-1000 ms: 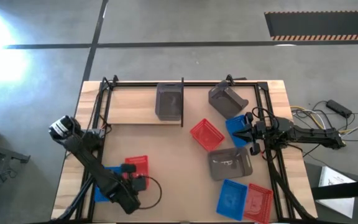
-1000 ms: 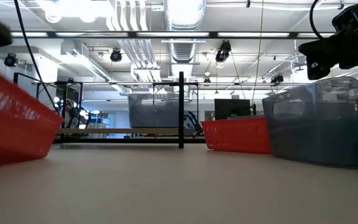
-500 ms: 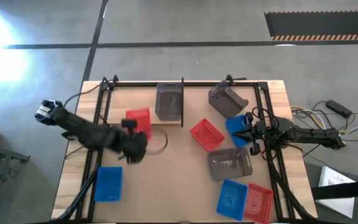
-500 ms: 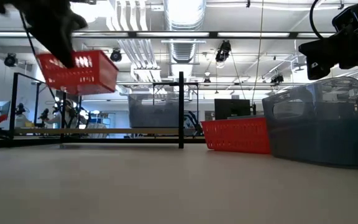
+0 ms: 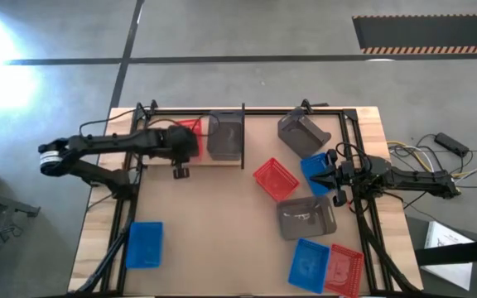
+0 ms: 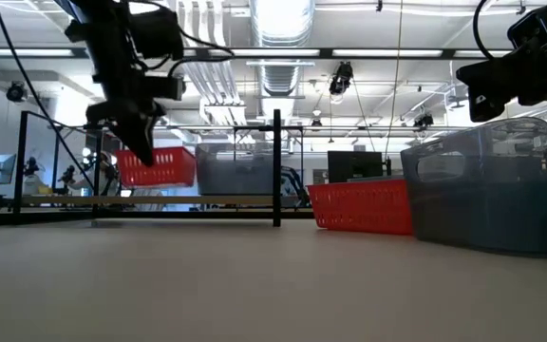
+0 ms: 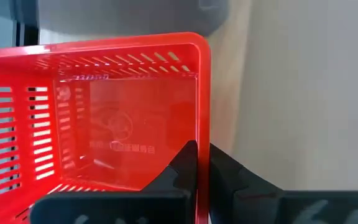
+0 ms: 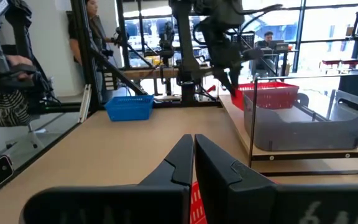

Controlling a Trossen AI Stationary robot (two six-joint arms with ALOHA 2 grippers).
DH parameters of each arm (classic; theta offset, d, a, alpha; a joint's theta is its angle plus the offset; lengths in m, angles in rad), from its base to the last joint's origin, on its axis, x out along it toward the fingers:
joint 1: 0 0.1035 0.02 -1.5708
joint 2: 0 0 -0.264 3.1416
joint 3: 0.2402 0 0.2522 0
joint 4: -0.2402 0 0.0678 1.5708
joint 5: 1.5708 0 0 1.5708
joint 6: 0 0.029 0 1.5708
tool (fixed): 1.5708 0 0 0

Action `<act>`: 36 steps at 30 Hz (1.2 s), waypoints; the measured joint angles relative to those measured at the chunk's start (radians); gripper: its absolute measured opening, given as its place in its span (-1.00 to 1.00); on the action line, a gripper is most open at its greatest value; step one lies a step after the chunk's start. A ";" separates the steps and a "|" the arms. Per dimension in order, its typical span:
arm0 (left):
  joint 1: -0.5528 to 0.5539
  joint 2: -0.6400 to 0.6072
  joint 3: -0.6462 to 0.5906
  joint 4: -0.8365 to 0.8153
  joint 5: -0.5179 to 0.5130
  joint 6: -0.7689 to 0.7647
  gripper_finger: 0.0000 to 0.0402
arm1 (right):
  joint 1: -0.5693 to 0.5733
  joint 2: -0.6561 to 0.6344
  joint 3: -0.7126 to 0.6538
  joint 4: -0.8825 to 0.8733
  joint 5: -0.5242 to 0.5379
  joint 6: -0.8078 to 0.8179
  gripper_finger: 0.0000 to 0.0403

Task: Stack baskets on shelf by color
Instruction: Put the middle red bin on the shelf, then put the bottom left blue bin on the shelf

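Observation:
My left gripper (image 5: 184, 146) is shut on a red basket (image 5: 188, 131) that hangs just over the pale-wood shelf (image 5: 162, 147) at the far left. Beside it, a dark grey basket (image 5: 225, 134) sits by its bottom on the shelf, against the upright divider (image 5: 243, 136). In the low view the red basket (image 6: 160, 167) is a little above the board, next to the grey basket (image 6: 236, 171). My right gripper (image 5: 326, 176) is shut, touches nothing and waits level at the right by a blue basket (image 5: 314, 165). My left gripper pinches one side wall of the red basket (image 7: 202, 134) near a corner, with one finger (image 7: 182, 167) inside the basket and the other outside. The fingers slant down from above. The basket hangs below them, open side up, clear of the shelf.
On the tabletop lie a blue basket (image 5: 145, 244) near left, a red basket (image 5: 274, 180) in the middle, a grey basket (image 5: 306, 219), a blue (image 5: 310, 261) and a red basket (image 5: 346, 270) near right. A grey basket (image 5: 301, 132) leans at the far right.
My left gripper has swung from the near left of the table up and toward the far edge, turning its wrist. It has carried the red basket off the blue one, which stayed put. The red basket has come down over the shelf beside the grey basket.

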 joint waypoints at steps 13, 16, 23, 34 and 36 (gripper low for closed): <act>0.021 0.066 -0.001 0.020 0.007 0.052 -0.85 | 0.000 0.000 0.000 0.000 0.000 0.000 -0.96; 0.021 0.073 0.000 0.018 0.007 0.054 -0.68 | 0.000 0.000 0.000 0.000 0.000 0.000 -0.96; 0.020 0.036 0.058 -0.057 0.005 0.040 -0.33 | 0.000 0.000 0.000 0.000 0.000 0.000 -0.96; -0.132 -0.043 0.212 -0.360 0.106 -0.242 -0.16 | 0.000 0.000 0.000 0.000 0.000 0.000 -0.96; -0.234 -0.055 0.212 -0.374 0.106 -0.308 -0.16 | 0.000 0.000 0.000 0.000 0.000 0.000 -0.96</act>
